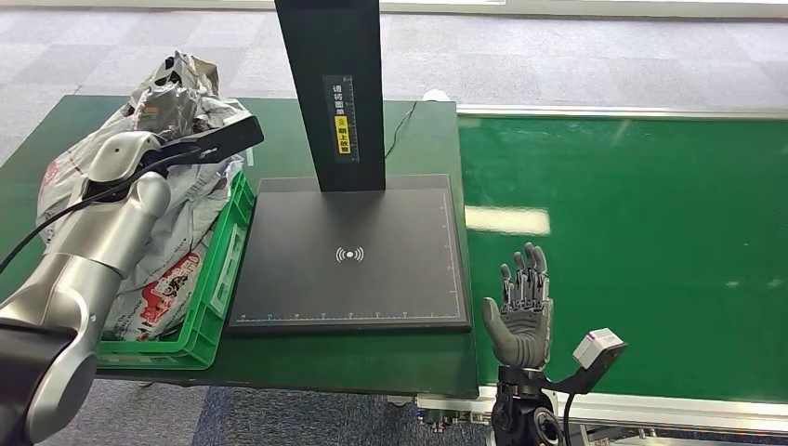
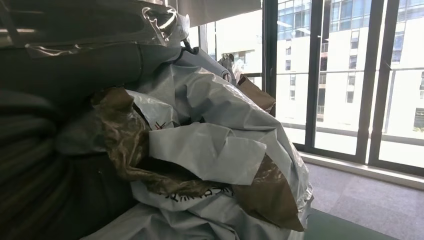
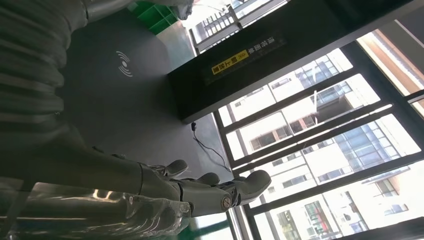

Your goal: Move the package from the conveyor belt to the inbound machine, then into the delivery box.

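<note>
The conveyor belt (image 1: 641,242) is the largest thing in view, one broad green surface carrying no parcel in the stretch the head view covers. Beside it stands one inbound machine (image 1: 348,255), its black scan plate bare under a single upright post. Next comes one green delivery box (image 1: 218,279), heaped with crumpled plastic mail bags (image 1: 177,200); at least three can be made out, though the pile is too tangled for a sure count. The package of the task seems to lie among them already, so the step in hand reads as the drop into the box.

The left hand (image 2: 60,165) is over that heap, pressed close to the bags, and whether it grips one cannot be told. The right hand (image 1: 520,311) hovers at the belt's near edge, palm up, fingers spread, holding nothing.

The next move calls for the left arm to lift clear and a fresh parcel on the belt.
</note>
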`<state>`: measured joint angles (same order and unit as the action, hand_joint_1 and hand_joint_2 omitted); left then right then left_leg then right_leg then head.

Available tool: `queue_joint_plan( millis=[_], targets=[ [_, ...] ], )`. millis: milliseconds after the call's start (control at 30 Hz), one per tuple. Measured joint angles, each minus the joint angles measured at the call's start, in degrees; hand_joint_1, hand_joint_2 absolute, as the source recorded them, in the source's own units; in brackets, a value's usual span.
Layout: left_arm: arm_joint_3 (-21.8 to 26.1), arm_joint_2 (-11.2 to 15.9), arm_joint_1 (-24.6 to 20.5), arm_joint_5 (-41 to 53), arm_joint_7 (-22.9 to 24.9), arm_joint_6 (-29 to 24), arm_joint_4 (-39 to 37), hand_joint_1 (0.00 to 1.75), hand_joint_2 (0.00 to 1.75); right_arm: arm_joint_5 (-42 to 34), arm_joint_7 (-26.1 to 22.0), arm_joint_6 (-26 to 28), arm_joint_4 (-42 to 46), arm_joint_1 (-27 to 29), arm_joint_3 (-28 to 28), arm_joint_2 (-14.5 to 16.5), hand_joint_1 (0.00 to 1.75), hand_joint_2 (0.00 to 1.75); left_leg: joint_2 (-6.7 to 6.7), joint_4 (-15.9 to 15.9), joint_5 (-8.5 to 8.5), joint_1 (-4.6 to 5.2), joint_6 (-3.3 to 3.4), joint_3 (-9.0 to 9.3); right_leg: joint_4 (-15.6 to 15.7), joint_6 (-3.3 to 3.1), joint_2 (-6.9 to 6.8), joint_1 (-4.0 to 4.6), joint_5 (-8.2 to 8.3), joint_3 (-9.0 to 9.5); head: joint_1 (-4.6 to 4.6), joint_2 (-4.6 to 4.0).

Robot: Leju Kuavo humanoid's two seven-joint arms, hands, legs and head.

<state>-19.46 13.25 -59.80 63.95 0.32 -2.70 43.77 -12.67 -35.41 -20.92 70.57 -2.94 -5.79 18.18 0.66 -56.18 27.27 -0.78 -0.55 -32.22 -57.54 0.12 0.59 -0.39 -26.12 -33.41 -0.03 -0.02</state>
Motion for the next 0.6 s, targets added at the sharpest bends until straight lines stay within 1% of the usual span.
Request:
queue_joint_plan(
  millis=[600],
  targets=[
    [0.0,0.5,0.1,0.0,0.0,0.1,0.1,1.73,1.75,0.0,0.0,0.0,0.0,0.0,0.0,0.0,0.0,1.75,0.0,0.0,0.0,0.0,0.0,0.0,0.0,0.0,0.0,0.0,0.0,0.0,-0.01,0.0]
  ],
)
